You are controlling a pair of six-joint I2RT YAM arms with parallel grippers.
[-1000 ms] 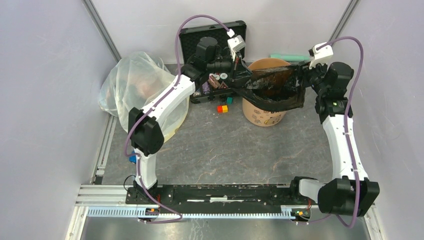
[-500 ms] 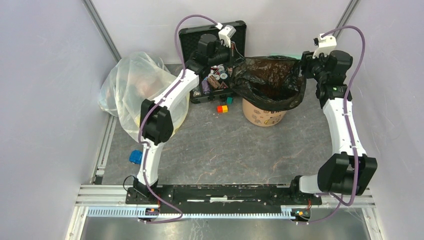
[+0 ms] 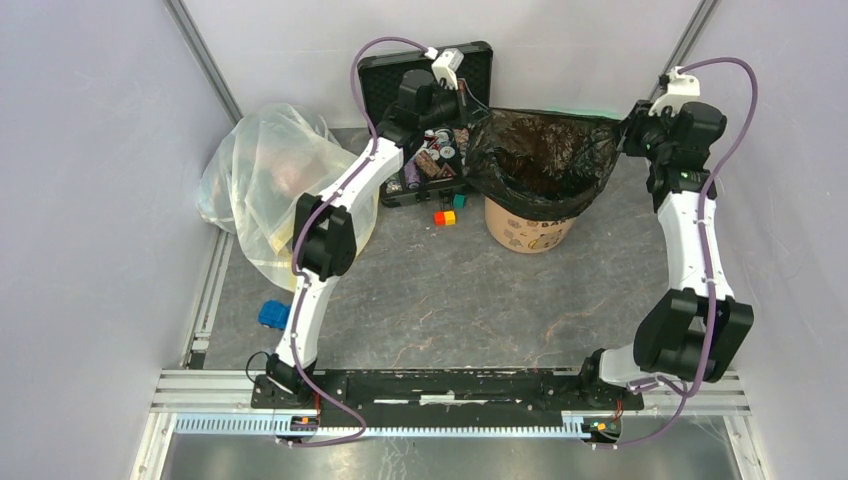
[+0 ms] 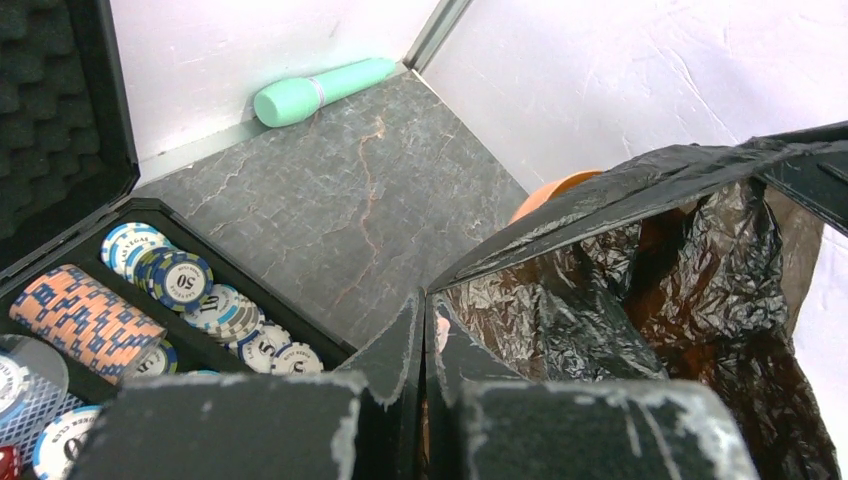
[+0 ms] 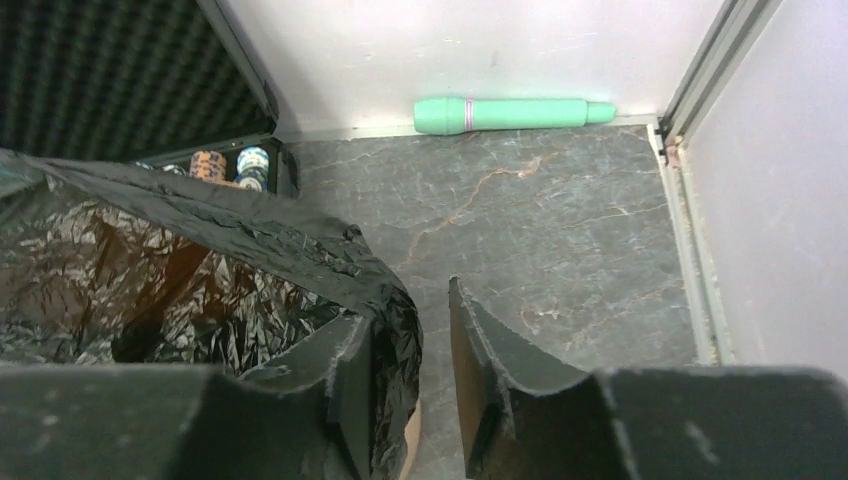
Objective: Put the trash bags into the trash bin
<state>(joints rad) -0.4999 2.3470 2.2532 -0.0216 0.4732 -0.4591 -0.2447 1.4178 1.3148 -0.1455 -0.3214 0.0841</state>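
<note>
The black trash bag (image 3: 545, 160) is stretched open over the peach-orange trash bin (image 3: 530, 232), its mouth wide and its body sagging into the bin. My left gripper (image 3: 466, 118) is shut on the bag's left edge; in the left wrist view the jaws (image 4: 425, 330) pinch the plastic (image 4: 620, 300), with the bin's rim (image 4: 560, 185) behind. My right gripper (image 3: 628, 135) is at the bag's right edge. In the right wrist view it (image 5: 425, 320) is open, with the bag (image 5: 180, 270) draped around its left finger (image 5: 350, 360).
The open black chip case (image 3: 425, 75) stands just left of and behind the bin. A big clear bag (image 3: 265, 180) lies at the left. Small coloured cubes (image 3: 445, 215) lie by the case. A green cylinder (image 5: 500, 113) lies along the back wall. The side wall is close on the right.
The bag went from a flat strip across the bin to a wide open mouth over it. Both grippers have moved back and apart, the right one toward the right wall.
</note>
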